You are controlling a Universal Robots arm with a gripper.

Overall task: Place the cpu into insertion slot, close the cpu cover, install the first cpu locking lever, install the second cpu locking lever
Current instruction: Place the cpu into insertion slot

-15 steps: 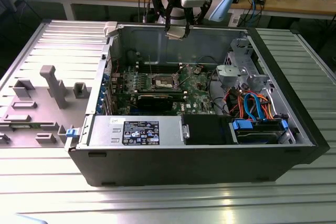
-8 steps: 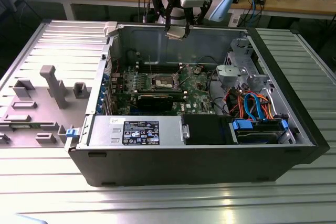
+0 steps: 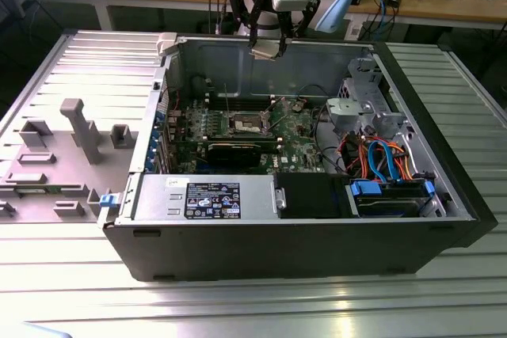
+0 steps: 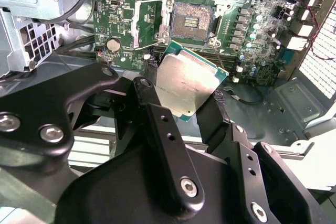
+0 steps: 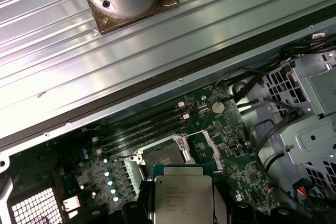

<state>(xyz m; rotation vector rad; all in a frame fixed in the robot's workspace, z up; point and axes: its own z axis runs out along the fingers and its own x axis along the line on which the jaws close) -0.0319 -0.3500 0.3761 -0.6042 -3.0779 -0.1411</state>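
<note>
Hovering over the far wall of the computer case [image 3: 261,235], the tool [image 3: 268,41] pinched the cpu [image 4: 186,85] by opposite edges, well above the uncovered insertion slot [image 4: 191,20], likely keeping contacts untouched.

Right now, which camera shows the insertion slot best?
The second wrist view: the insertion slot lies open and unobstructed, its dark centre and metal rim plain. In the first wrist view the cpu overlaps part of it. The exterior view shows it small and far off.
</note>
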